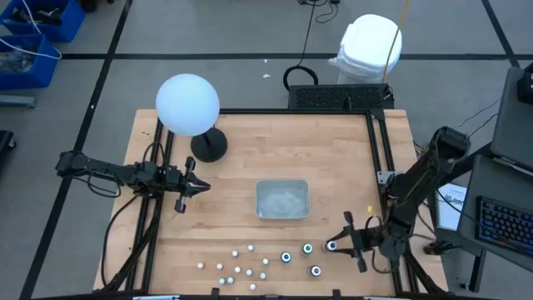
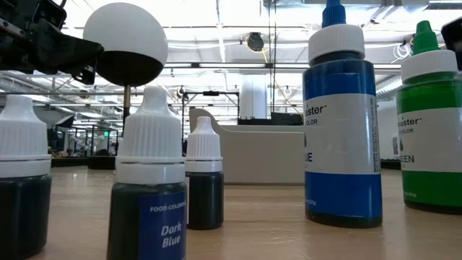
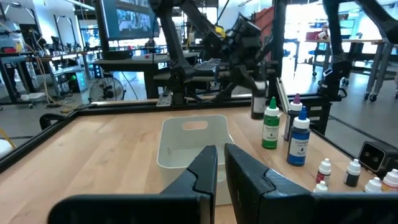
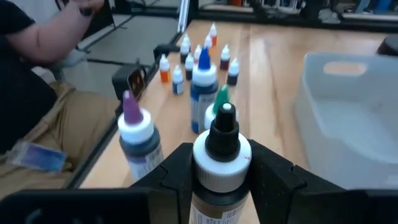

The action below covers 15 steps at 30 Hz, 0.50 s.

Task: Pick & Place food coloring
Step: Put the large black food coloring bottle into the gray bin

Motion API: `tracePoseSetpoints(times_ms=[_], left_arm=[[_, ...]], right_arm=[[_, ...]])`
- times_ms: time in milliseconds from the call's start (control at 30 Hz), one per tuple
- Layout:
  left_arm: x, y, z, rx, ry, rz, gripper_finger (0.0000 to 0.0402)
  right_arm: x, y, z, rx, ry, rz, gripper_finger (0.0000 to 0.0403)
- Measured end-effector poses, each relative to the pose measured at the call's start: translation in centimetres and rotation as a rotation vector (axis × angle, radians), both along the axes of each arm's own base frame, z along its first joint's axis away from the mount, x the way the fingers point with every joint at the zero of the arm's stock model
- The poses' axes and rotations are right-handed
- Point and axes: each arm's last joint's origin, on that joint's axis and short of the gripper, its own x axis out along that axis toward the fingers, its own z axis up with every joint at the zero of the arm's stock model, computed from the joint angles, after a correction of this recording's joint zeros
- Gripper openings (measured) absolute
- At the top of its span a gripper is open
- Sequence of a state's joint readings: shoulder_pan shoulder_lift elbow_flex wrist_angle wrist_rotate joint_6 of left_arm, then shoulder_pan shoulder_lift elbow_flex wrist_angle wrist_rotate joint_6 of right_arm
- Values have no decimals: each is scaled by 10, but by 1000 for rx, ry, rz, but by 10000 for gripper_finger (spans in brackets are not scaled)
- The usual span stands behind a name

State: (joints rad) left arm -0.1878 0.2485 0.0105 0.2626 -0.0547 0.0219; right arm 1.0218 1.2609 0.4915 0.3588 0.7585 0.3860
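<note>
High view: your right gripper (image 1: 337, 244) sits at the tabletop's (image 1: 333, 142) near right edge, fingers on either side of one of the bigger bottles, the black-tipped bottle (image 1: 331, 246). Three more big bottles stand just beside it, toward the middle, and the small whitish bottles (image 1: 237, 268) are scattered farther left. The clear tray (image 1: 282, 200) lies up-table and to the left of the held bottle, near but apart. Your left gripper (image 1: 196, 187) waits well apart, beside the white globe lamp (image 1: 188, 105).

Low view: the blue bottle (image 2: 342, 123) and green bottle (image 2: 432, 123) stand upright; the tray (image 2: 260, 153) shows behind them.

Left wrist view: the left gripper (image 3: 219, 163) is clenched and empty, pointed at the tray (image 3: 189, 143).

Right wrist view: the right gripper (image 4: 221, 168) is grasping the black-tipped bottle (image 4: 221, 155) just below its cap, long axis upright. The tray (image 4: 348, 112) lies ahead and to one side; judged from this, the right arm is the nearer and the lift comes first.
</note>
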Motion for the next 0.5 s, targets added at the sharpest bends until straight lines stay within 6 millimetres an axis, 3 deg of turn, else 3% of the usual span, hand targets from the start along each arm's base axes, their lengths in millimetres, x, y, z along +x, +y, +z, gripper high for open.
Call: tracePoseSetpoints(times_ms=[267,500], left_arm=[[0,0,0,1,-1,0,37],[0,0,0,1,-1,0,37]], right_arm=[[-3,-37,50,-50,-182,-161,114],[23,-68,86,-88,-257,-244,112]])
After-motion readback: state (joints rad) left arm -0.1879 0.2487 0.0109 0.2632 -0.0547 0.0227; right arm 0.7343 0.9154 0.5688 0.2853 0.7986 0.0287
